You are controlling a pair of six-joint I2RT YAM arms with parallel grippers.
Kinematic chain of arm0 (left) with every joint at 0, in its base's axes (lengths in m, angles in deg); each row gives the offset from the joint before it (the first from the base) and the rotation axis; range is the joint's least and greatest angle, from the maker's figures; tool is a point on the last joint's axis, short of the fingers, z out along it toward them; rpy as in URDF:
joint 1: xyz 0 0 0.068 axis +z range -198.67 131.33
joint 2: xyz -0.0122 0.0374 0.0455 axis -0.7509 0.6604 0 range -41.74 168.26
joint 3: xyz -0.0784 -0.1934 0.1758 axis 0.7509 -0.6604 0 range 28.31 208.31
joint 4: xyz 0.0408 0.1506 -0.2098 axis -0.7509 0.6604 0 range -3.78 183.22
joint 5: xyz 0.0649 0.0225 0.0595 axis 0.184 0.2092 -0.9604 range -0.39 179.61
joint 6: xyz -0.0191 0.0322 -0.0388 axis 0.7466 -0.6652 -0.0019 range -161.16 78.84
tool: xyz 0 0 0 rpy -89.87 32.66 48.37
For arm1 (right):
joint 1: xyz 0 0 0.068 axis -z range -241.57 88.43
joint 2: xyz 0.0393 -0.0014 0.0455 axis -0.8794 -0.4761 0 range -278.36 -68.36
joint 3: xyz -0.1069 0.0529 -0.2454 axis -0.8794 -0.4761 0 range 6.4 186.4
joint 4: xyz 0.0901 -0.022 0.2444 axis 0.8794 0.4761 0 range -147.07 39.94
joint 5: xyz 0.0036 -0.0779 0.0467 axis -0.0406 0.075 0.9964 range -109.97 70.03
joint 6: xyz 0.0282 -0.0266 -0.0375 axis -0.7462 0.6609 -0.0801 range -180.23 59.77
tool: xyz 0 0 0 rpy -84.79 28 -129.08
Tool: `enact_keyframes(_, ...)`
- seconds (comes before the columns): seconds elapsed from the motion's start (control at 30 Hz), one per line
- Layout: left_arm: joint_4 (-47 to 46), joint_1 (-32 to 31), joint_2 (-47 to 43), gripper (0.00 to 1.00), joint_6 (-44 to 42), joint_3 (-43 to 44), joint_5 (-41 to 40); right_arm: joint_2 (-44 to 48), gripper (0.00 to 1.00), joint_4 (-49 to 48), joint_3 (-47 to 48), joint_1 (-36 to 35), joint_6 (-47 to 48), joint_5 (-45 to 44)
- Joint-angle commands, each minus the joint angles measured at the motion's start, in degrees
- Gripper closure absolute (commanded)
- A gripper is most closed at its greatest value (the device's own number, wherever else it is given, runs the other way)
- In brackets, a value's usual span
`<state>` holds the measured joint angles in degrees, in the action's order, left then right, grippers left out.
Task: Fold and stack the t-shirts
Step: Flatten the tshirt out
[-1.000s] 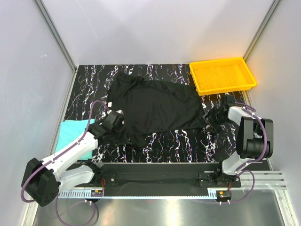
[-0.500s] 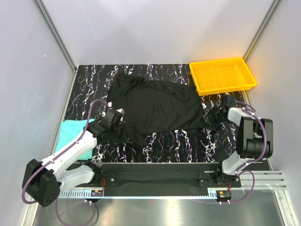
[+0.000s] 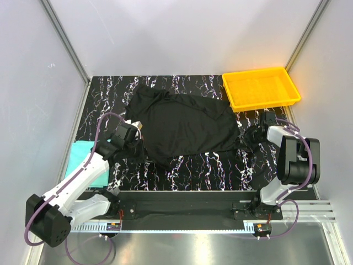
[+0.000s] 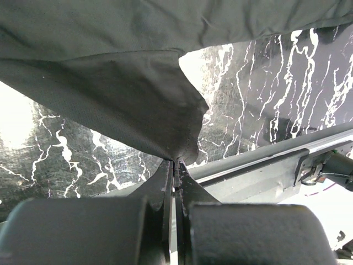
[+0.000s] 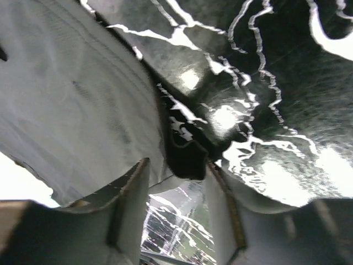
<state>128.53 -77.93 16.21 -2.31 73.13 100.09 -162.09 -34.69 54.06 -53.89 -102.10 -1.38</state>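
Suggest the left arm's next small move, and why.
Probably lift the left end effector a little and draw it rightward over the black t-shirt. Its fingers are shut on a pinch of the shirt's left edge, the shirt lies spread and unfolded, and the right end effector sits open at the opposite edge.

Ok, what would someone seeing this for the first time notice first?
A large black cloth t-shirt lies spread across the middle of the black marbled table, with the left fingers pinched shut on its left edge. A bright yellow plastic tray sits at the far right corner, and a teal cloth shirt lies at the table's left edge.
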Motion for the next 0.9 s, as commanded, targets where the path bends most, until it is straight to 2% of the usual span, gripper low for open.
enact_keyframes(0.0, 0.8, 0.6, -2.0, 1.0, -1.7, 2.3, 1.6, -1.3, 0.46, 1.1, -1.5, 0.4, 0.1, -6.3)
enact_keyframes(0.23, 1.2, 1.4, -3.1, 1.0, -3.3, 2.3, 0.2, -4.2, 0.46, 4.7, 1.0, 0.4, -2.2, -8.5)
enact_keyframes(0.6, 0.6, 4.6, -2.8, 1.0, -10.7, 3.8, -0.2, -8.3, 0.55, 10.2, 5.6, 0.4, -2.5, -9.3)
enact_keyframes(0.87, 1.2, 7.1, -1.0, 1.0, -14.5, 11.4, -2.1, -8.3, 0.8, 11.2, 5.3, 0.4, 1.2, -7.0)
